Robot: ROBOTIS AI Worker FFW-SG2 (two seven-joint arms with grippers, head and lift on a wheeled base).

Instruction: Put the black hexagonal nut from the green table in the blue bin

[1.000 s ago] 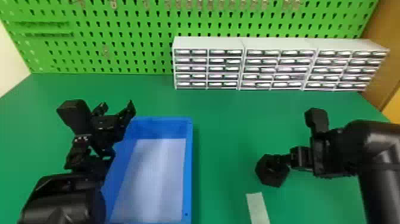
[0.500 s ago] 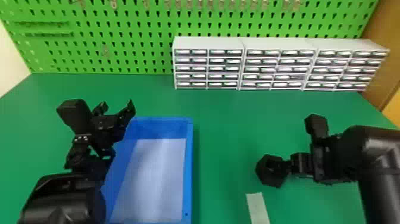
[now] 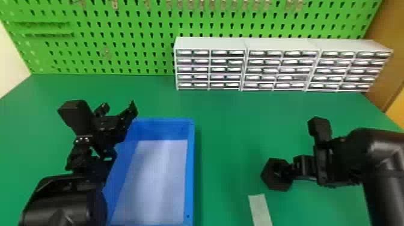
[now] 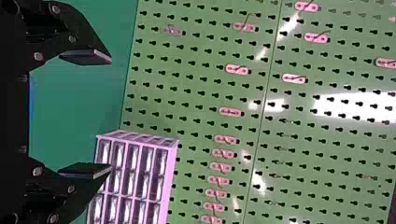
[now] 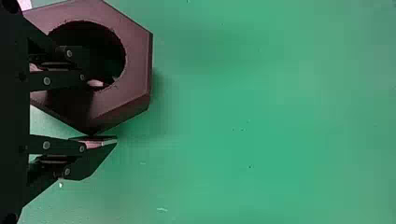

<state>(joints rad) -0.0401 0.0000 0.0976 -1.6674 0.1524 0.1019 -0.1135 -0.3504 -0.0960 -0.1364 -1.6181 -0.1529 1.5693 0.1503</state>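
Black hexagonal nut point(image 3: 277, 184), right of the blue bin point(image 3: 189, 180), at the near right of the green table point(image 3: 228, 126). Right gripper point(image 5: 100, 112): narrowed onto the ring wall, one finger in the bore, the other at the outer side. Probably rigid, moderately heavy, not fragile; smooth facets may let it pivot, so the thick wall suits the hold. Pale strip point(image 3: 261, 210) beside it. Obstacles: the bin's right wall; left gripper point(image 4: 109, 114), wide apart, by the far-left rim.
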